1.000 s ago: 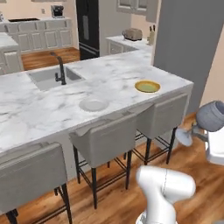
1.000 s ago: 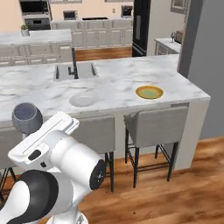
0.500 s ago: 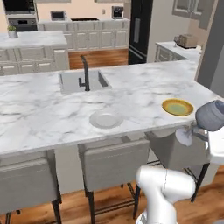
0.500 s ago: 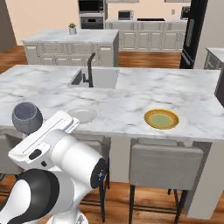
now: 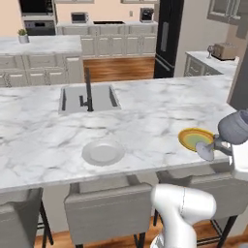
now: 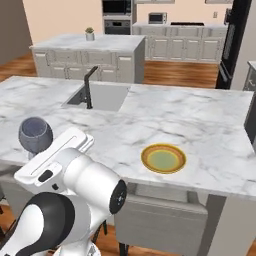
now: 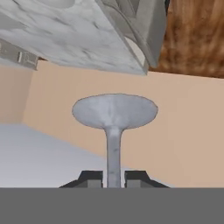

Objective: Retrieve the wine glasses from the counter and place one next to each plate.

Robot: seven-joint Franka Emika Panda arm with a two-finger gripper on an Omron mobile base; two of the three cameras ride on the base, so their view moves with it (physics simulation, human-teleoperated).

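Marble island (image 5: 145, 116), two plates, two glasses

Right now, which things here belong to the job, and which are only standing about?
For the job: wine glass held in the gripper; second wine glass on the far counter; white plate; yellow plate.
Standing about: toaster, faucet, stools.

Large marble island (image 5: 145, 121) with inset sink (image 5: 87, 98) and black faucet (image 5: 88, 89); grey stools (image 5: 106, 206) tucked below. Wood floor (image 5: 118, 68), beige cabinets (image 5: 116, 44), black fridge (image 5: 167, 36), peach walls beyond.
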